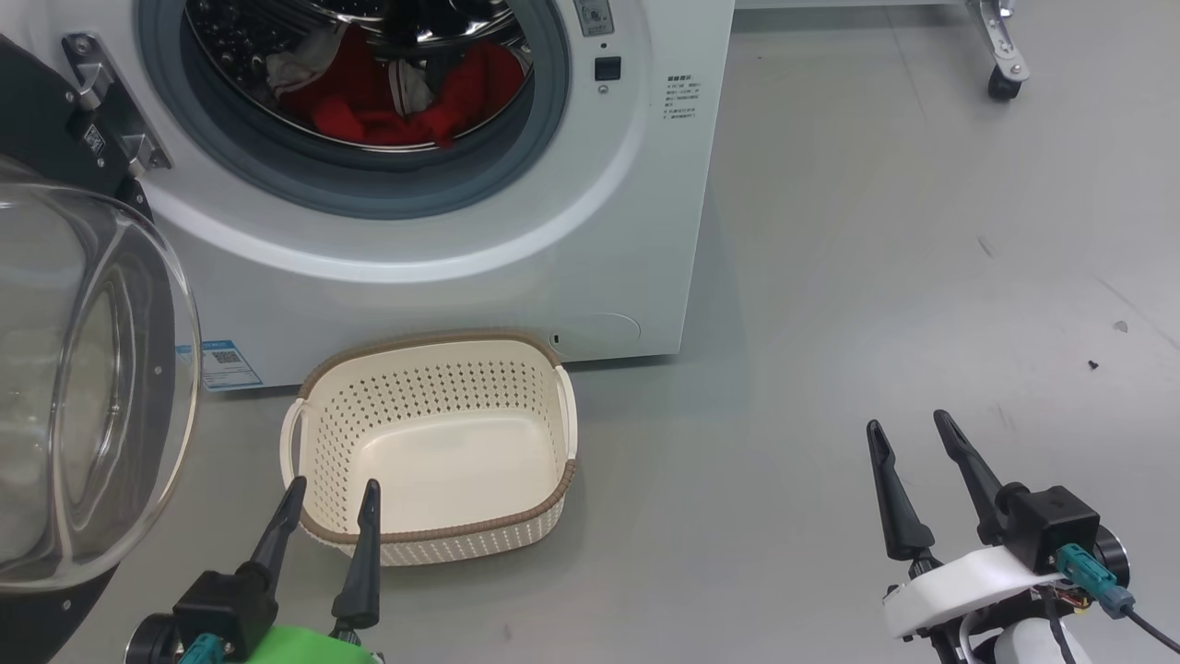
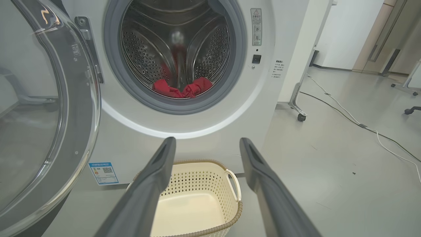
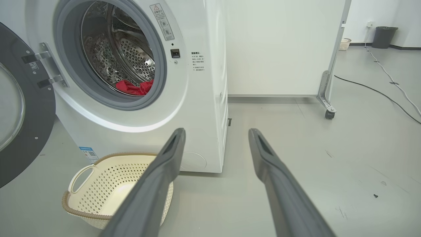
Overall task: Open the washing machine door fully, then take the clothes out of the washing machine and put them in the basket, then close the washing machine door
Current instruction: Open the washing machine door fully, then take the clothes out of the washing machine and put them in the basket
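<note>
White washing machine (image 1: 442, 304) on a grey floor (image 1: 830, 277), drum mouth uncovered. Its door (image 1: 83, 387), black rim with a bulging glass bowl, is swung out wide on the left-hand hinge and stands clear of the opening. It looks fully open, so the first step reads as done.

Cream basket (image 1: 415, 397) sits on the floor just in front of the washer's foot, below the drum mouth, with nothing in it.

Clothes (image 1: 350, 120): a red heap with white and grey bits, all lying low in the drum, none out.

Left pincer (image 1: 334, 481) is low, at the basket's near rim, fingers spread, nothing between them. Right pincer (image 1: 907, 421) is well off to the right over bare floor, fingers likewise spread, holding nothing.

Judgement: early in the job. Left to do: reach into the drum, lift the clothes out (probably more than one trip), drop them in the basket, then shut the door. The open door hangs close beside the left arm, so mind it.
</note>
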{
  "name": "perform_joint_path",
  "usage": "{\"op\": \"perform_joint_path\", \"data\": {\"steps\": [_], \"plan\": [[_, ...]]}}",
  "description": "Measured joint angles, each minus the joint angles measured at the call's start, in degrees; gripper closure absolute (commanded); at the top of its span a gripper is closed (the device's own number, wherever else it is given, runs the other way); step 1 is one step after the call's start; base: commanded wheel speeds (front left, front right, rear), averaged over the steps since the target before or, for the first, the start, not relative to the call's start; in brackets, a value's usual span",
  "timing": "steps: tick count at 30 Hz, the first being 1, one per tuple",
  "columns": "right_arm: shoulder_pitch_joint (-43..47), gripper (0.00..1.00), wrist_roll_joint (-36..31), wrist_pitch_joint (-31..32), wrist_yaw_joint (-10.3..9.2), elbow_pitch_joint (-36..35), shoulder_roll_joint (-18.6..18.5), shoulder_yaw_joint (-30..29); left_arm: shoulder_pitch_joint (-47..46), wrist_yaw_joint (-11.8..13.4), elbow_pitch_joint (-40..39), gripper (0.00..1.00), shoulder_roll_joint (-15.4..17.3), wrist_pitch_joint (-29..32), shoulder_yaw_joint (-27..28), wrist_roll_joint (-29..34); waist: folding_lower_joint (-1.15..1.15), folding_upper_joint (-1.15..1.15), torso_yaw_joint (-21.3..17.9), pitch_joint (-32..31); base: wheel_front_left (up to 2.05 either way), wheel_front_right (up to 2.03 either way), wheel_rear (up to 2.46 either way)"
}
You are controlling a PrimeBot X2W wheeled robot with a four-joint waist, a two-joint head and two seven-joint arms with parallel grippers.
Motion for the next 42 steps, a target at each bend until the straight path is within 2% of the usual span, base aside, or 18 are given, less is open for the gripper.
{"op": "perform_joint_path", "data": {"steps": [25,42], "plan": [[1.75,0.00,0.09,0.00,0.00,-1.63,0.08,0.07,0.94,2.21,0.76,0.00,-0.07,1.44,-0.01,0.02,0.00,0.00,0.37,-1.87,0.00,0.00,0.00],[1.76,0.00,1.08,0.00,0.00,-1.93,0.11,0.24,1.02,2.71,0.51,0.00,-0.07,1.44,-0.20,0.34,0.00,0.00,0.98,-1.64,0.00,0.00,0.00]]}}
